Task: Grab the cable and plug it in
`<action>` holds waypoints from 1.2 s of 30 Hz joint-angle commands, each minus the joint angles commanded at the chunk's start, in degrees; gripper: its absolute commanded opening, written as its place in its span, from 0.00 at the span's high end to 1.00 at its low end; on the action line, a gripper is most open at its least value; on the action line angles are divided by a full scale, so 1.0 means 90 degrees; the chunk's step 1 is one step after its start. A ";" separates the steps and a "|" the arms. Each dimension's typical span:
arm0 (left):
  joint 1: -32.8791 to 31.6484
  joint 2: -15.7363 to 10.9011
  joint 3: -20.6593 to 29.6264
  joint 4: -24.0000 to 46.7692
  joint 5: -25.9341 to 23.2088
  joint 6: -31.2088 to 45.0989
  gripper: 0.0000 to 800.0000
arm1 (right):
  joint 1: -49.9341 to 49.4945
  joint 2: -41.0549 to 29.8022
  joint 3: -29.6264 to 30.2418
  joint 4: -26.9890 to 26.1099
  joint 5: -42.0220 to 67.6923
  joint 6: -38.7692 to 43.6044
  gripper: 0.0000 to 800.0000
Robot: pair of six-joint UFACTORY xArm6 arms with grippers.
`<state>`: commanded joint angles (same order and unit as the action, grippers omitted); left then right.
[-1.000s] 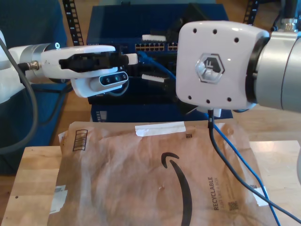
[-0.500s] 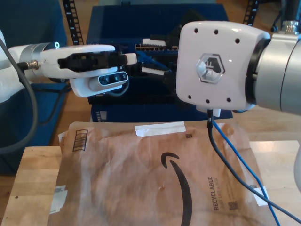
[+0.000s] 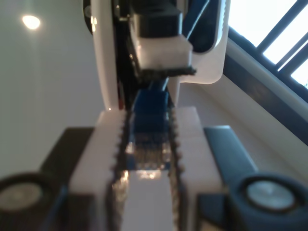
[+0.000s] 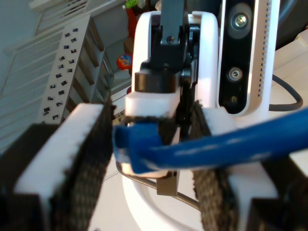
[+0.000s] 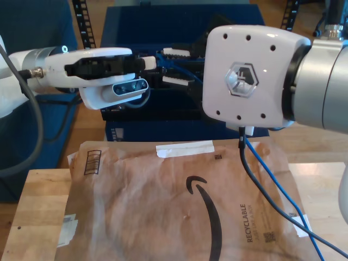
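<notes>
A brown paper mailer (image 5: pixel 163 206) covers most of the wooden table (image 5: pixel 38 206) in the lower half of the exterior view. Behind it, at upper centre, stands a dark blue equipment box (image 5: pixel 163 27). My second gripper (image 5: pixel 175 66) (image 4: pixel 149 159) reaches in from the exterior view's right with its pads partly open. They stand either side of the cable (image 5: pixel 277 185) (image 4: pixel 216 149) without pinching it. My first gripper (image 5: pixel 151 61) (image 3: pixel 148 144) comes from the exterior view's left, closed on the cable's (image 3: pixel 149 113) end in front of the box. From there the blue line runs down across the mailer to the lower right, beside a dark grey cord (image 5: pixel 261 190).
</notes>
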<state>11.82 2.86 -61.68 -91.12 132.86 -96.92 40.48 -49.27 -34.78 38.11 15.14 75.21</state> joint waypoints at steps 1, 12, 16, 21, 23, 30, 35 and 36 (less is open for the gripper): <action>0.0000 0.0000 0.0010 -0.0010 0.0000 0.0000 0.99 | 0.0020 0.0000 0.0000 0.0000 0.0000 0.0000 0.68; -0.0010 0.0000 0.0029 0.0010 0.0010 -0.0059 0.99 | 0.0029 -0.0010 0.0000 0.0000 -0.0010 0.0000 0.76; -0.0020 0.0000 0.0039 0.0020 0.0029 -0.0059 0.99 | 0.0029 -0.0020 0.0000 0.0029 -0.0049 0.0020 0.96; -0.0020 0.0000 0.0059 0.0029 0.0078 -0.0186 0.83 | 0.0029 -0.0020 0.0010 0.0020 -0.0225 0.0020 0.99; -0.0020 0.0000 0.0068 0.0029 0.0254 -0.0391 0.62 | 0.0029 -0.0020 0.0010 0.0020 -0.0225 0.0020 0.99; -0.0010 0.0010 0.0020 0.0000 0.0303 -0.0625 0.27 | 0.0029 0.0000 0.0000 0.0029 -0.0215 0.0020 1.00; 0.0244 -0.0010 -0.0020 0.0029 -0.0215 -0.0635 0.16 | -0.0010 0.0195 -0.0147 0.0039 -0.0186 0.0029 1.00; 0.0322 -0.0010 -0.0029 0.0039 -0.0410 -0.0625 0.12 | -0.0029 0.0274 -0.0186 0.0039 -0.0186 0.0029 1.00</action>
<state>14.73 2.77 -61.95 -90.77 129.16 -102.55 40.22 -46.81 -36.45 38.46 13.47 75.47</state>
